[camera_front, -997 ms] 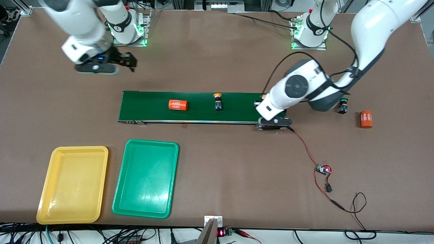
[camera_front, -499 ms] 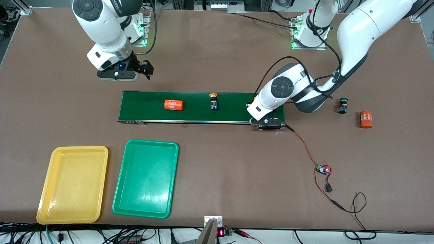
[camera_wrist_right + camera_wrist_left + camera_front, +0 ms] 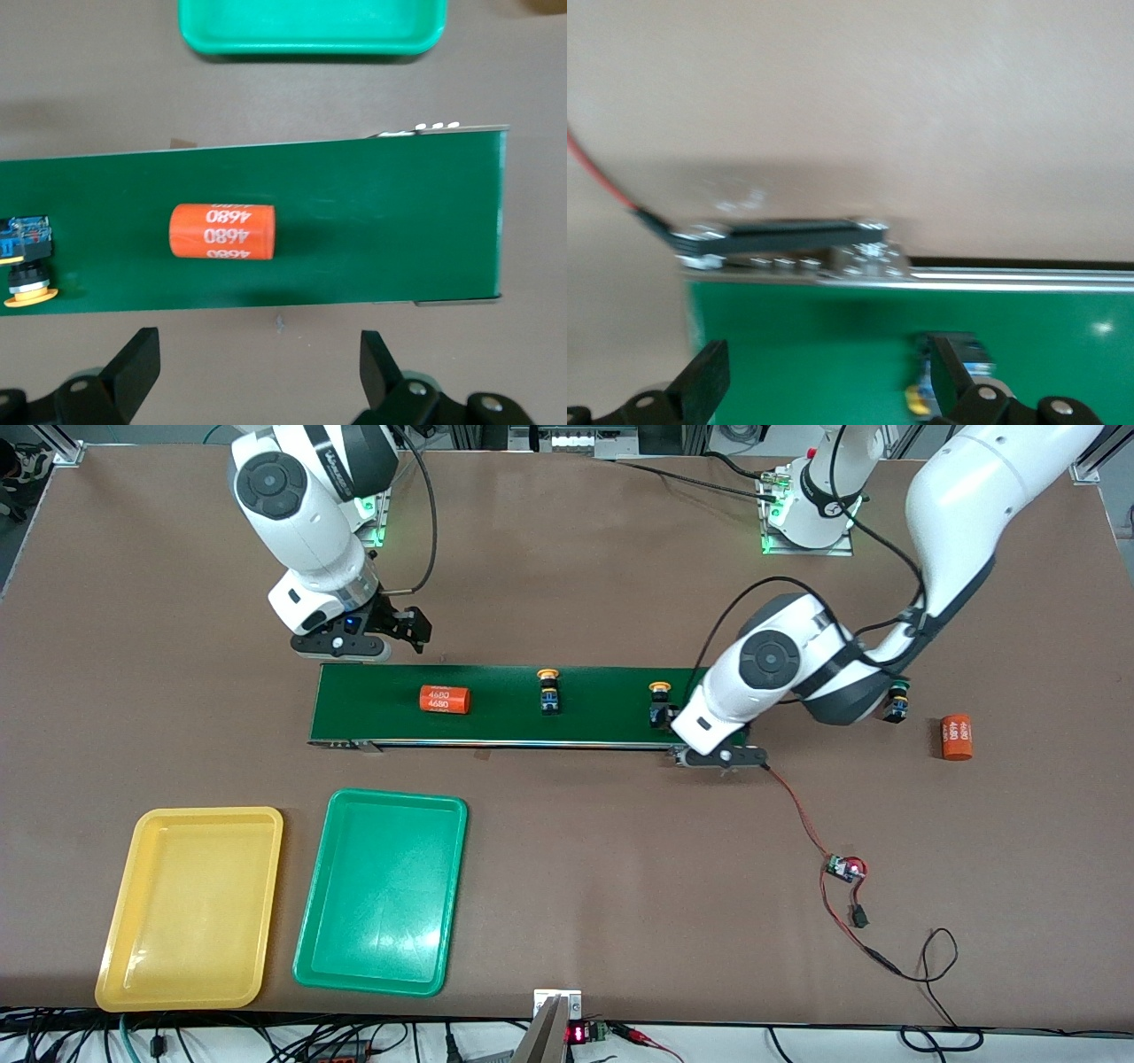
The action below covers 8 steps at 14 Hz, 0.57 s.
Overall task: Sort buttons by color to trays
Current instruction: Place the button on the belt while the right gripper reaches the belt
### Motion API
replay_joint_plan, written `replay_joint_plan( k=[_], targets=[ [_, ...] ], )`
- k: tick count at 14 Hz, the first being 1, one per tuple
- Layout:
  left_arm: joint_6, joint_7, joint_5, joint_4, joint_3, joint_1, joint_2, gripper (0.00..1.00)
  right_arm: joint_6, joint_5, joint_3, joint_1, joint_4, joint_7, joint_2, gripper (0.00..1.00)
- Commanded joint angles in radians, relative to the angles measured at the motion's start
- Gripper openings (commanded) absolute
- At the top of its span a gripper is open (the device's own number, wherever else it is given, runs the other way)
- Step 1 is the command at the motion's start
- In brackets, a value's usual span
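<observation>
Item count — two yellow-capped buttons (image 3: pixel 549 691) (image 3: pixel 658 703), one green-capped button (image 3: pixel 898 700), two orange cylinders (image 3: pixel 445 699) (image 3: pixel 956 737), one yellow tray (image 3: pixel 188 908), one green tray (image 3: pixel 383 891) — one conveyor belt (image 3: pixel 496 722).

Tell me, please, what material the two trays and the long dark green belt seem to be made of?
Yellow tray and green tray: probably moulded plastic, glossy; soft light reflections on the floors, rounded corners and raised rims.
Belt: apparently a smooth, somewhat glossy rubber or plastic sheet, since it shows a bright glint; its edge nearer the front camera looks like bright metal.
</observation>
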State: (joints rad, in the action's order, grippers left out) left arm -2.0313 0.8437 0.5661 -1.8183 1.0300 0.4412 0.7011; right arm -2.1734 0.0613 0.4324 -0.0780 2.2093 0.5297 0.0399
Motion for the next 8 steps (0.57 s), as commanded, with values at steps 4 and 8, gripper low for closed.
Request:
replay_joint_plan(
  k=[4,8],
  targets=[
    [0.193,-0.239,0.008,0.141,0.016,0.063,-0.028,1.0,-0.057,-0.005,0.002,-0.072,-0.013,0.0,-0.075,1.0],
    [0.194,-0.415,-0.012,0.149,-0.066,0.102,-0.084,1.0,-0.138,-0.008,0.002,-0.074,-0.013,-0.007,-0.115,1.0]
  ],
)
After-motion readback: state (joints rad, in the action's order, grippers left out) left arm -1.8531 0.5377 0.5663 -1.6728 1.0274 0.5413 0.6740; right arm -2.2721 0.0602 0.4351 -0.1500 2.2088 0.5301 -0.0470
